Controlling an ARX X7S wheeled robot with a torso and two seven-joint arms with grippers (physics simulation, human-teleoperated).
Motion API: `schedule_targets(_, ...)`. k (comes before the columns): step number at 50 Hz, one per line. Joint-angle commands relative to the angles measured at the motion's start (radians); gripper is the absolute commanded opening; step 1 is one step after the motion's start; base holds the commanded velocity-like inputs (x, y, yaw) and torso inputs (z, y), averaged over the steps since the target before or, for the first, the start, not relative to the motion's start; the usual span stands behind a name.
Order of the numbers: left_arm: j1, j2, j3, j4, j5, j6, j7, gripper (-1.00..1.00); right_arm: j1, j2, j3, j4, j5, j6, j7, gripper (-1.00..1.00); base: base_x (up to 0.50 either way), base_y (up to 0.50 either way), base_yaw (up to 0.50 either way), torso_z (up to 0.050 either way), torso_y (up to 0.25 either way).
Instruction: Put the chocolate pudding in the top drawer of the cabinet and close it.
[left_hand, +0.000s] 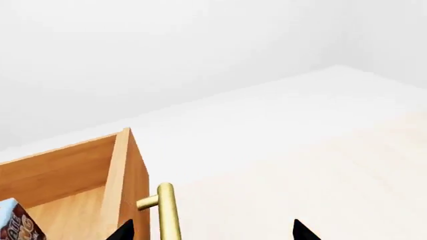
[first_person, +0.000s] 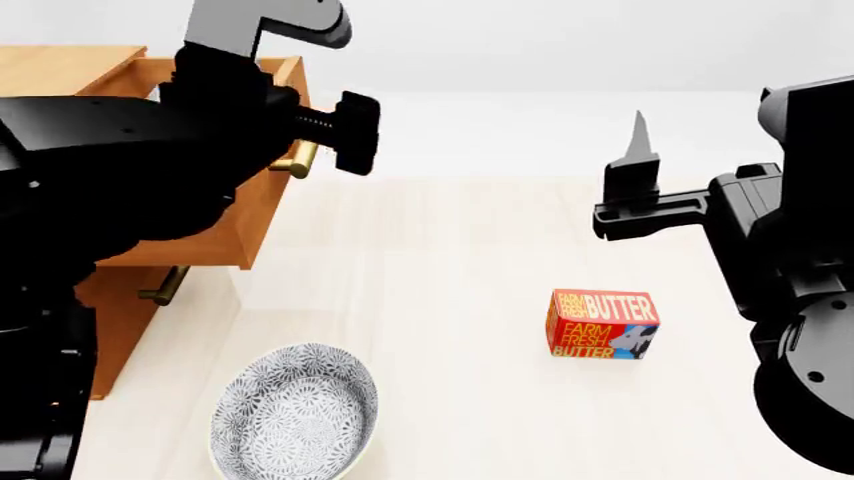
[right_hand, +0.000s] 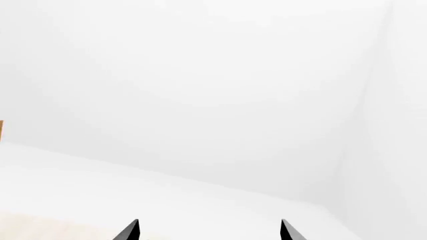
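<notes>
The cabinet (first_person: 114, 310) stands at the left with its top drawer (first_person: 267, 215) pulled open. In the left wrist view the chocolate pudding (left_hand: 17, 222), light blue and red-brown, lies inside the drawer (left_hand: 63, 175); in the head view my left arm hides it. My left gripper (left_hand: 212, 232) is open, and the drawer's brass handle (left_hand: 167, 212) stands between its fingertips, close to one of them. In the head view this gripper (first_person: 327, 145) is at the drawer front by the handle (first_person: 300, 158). My right gripper (first_person: 638, 150) is open and empty, raised above the table, and it also shows in the right wrist view (right_hand: 208, 231).
A red-orange Farm Fresh Butter box (first_person: 602, 324) lies on the table right of centre. A patterned grey bowl (first_person: 296, 410) sits at the front left, near the cabinet. The lower drawer's brass handle (first_person: 163, 287) shows below the open drawer.
</notes>
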Motion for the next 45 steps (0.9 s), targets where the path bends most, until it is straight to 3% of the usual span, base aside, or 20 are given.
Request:
schedule_targets(1,0.06,0.044,0.027,0.09,-0.046,-0.025,-0.03,1.0,-0.006,0.004,0.001,-0.001,-0.002,-0.007,-0.003,1.0,0.0,0.0,0.0,0.0,0.0)
schedule_targets(27,0.108,0.168,0.157,0.042,0.014,0.039,-0.044,1.0,-0.022,0.018,0.007,-0.005,-0.005,-0.023,-0.009,1.0,0.0,0.0,0.0,0.0,0.0)
schedule_targets(32,0.077,0.228,0.241,-0.162,0.131,0.144,0.018,1.0,-0.028,0.021,0.01,0.0,-0.008,-0.03,-0.017,1.0,0.0,0.0,0.0,0.0,0.0)
schedule_targets(45,0.048,0.286,0.307,-0.309,0.192,0.214,0.044,1.0,-0.041,0.029,0.015,0.004,-0.016,-0.045,-0.028,1.0,0.0,0.0,0.0,0.0,0.0)
